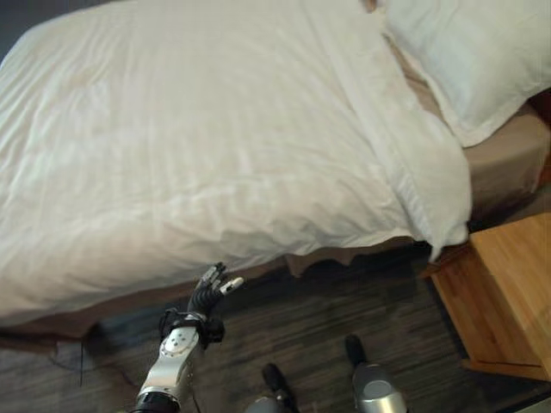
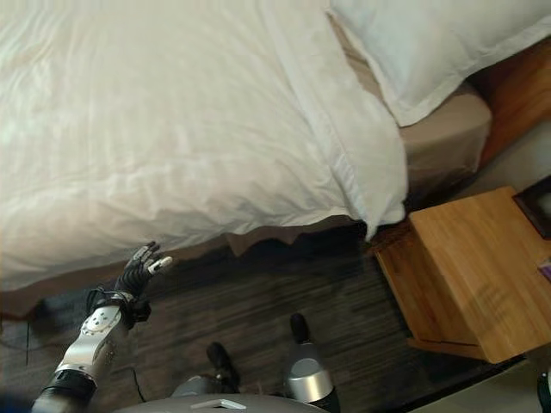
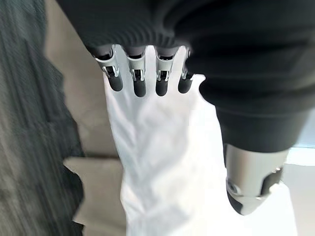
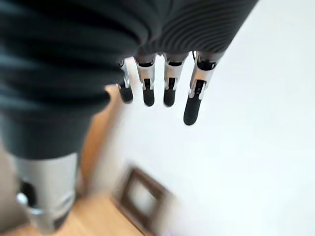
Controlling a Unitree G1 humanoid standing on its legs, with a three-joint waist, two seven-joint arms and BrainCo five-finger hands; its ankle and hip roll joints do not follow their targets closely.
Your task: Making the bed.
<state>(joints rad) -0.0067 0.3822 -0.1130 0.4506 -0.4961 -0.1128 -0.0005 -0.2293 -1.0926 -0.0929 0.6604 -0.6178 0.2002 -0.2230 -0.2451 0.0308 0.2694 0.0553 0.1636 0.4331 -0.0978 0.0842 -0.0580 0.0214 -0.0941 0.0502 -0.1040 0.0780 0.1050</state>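
Note:
A white duvet (image 1: pixel 198 146) lies spread over the bed, and its near corner (image 1: pixel 448 232) hangs down past the mattress. At the head end a white pillow (image 1: pixel 473 52) rests on the tan sheet (image 1: pixel 508 155). My left hand (image 1: pixel 211 292) hovers just below the duvet's near edge, over the dark floor, open and holding nothing. In the left wrist view its fingers (image 3: pixel 140 81) point toward the duvet's edge (image 3: pixel 162 162). My right hand (image 4: pixel 167 83) is open and holds nothing, with a pale wall behind it.
A wooden nightstand (image 1: pixel 508 292) stands close beside the bed's head end, with a dark picture frame (image 2: pixel 534 206) on it. A wooden headboard (image 2: pixel 516 86) rises behind the pillow. Tan bed skirt (image 3: pixel 93 128) shows under the duvet. Dark plank floor (image 1: pixel 344 301) runs along the bed.

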